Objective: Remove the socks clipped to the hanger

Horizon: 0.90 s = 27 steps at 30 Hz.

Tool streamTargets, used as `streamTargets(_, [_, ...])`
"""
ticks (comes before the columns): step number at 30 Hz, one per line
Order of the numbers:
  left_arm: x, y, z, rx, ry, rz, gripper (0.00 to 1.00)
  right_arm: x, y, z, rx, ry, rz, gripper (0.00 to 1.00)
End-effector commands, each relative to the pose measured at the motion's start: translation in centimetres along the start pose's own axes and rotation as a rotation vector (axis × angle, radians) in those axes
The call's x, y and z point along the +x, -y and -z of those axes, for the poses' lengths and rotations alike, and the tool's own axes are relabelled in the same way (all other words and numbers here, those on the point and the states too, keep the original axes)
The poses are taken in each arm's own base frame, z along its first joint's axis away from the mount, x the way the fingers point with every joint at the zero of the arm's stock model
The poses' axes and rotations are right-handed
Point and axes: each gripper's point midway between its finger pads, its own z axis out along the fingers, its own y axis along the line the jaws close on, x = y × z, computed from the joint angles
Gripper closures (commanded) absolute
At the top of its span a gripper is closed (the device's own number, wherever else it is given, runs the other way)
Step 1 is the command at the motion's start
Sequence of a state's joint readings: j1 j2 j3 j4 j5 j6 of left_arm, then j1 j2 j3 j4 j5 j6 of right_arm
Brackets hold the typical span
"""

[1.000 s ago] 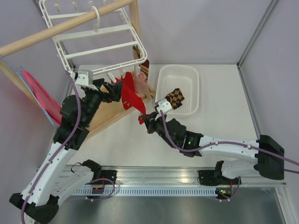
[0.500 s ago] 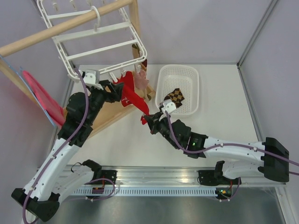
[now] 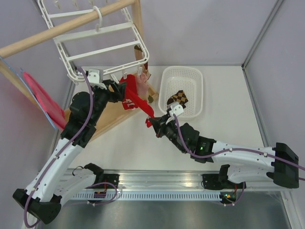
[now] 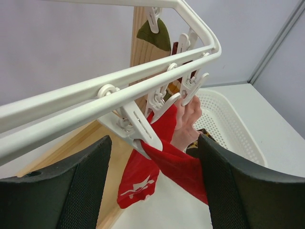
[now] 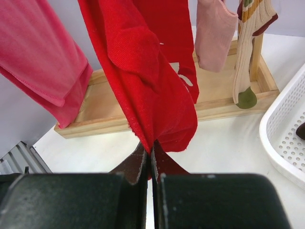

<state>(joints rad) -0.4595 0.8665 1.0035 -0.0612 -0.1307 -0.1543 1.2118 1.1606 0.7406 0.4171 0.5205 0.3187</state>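
Right end effector [image 5: 151, 161] clamped on the red sock [image 5: 143, 62] hem, below the hanger [image 4: 95, 95] clip

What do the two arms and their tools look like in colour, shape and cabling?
The left arm and right arm have long white links and black joints, each with a purple cable along it. The left tool has broad black fingers with mesh-textured pads; the right tool also has black fingers.

Two red socks [image 5: 143, 86], one pale pink sock [image 5: 214, 38], one cream sock [image 5: 249, 52], one checkered sock [image 3: 177, 99], one basket [image 3: 183, 69], one hanger [image 4: 47, 129].
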Motion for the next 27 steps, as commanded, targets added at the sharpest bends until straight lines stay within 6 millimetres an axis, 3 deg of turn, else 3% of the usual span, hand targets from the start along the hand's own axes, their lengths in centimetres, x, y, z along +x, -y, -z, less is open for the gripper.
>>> streamTargets(1, [-3.0, -0.5, -0.4, -0.031, 0.082, -0.026, 0.23, 0.2, 0.1, 0.6, -0.005, -0.006, -0.007, 0.99])
streamTargets(8, [-3.8, -0.5, -0.4, -0.030, 0.101, 0.003, 0.23, 0.6, 0.4, 0.8, 0.001, -0.011, -0.005, 0.99])
streamTargets(11, [-3.7, -0.5, -0.6, -0.031, 0.099, 0.018, 0.29, 0.8, 0.4, 0.7, 0.002, -0.016, -0.005, 0.99])
streamTargets(16, [-4.3, -0.5, -1.0, -0.032, 0.121, 0.031, 0.54, 1.2, 0.4, 0.7, -0.002, -0.020, -0.011, 0.99])
streamTargets(18, [-4.2, -0.5, -1.1, -0.030, 0.119, 0.035, 0.73, 1.2, 0.4, 0.7, -0.004, -0.020, -0.010, 0.99])
streamTargets(23, [-4.3, -0.3, -1.1, -0.014, 0.126, 0.046, 0.87, 1.5, 0.4, 0.7, -0.003, -0.025, -0.009, 0.99])
streamTargets(24, [-4.3, -0.2, -1.1, -0.011, 0.127, 0.046, 0.97, 1.6, 0.4, 0.6, -0.003, -0.026, -0.006, 0.99])
streamTargets(27, [-4.3, 0.0, -1.0, 0.002, 0.128, 0.047, 0.98, 1.7, 0.3, 0.6, -0.004, -0.027, -0.011, 0.99])
